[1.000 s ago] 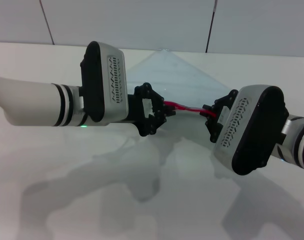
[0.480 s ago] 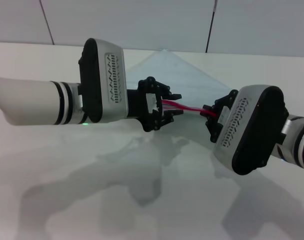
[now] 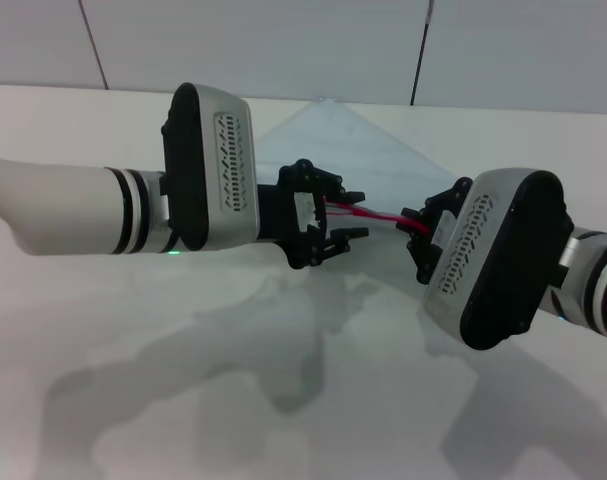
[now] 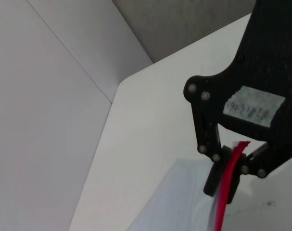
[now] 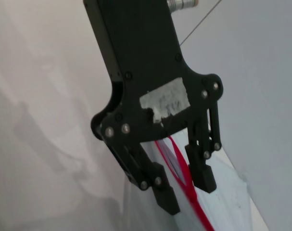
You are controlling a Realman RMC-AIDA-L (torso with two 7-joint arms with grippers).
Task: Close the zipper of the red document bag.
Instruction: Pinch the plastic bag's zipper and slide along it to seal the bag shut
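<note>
Between both claws, the zipper (image 3: pixel 375 214) stretches left to right.

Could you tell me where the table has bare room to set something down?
Bare table spreads in front of both arms, nearest the robot. The middle is crowded: left pincer and right pincer flank the zipper, with the red document bag behind.

The right gripper (image 4: pixel 226 180) hung over the white table (image 4: pixel 150 120), its black fingers (image 4: pixel 216 179) pinched on the zipper (image 4: pixel 226 191), a bright red strip running along the edge of the translucent red document bag (image 4: pixel 174 202). A pale wall (image 4: pixel 44 106) rose beside the table.
</note>
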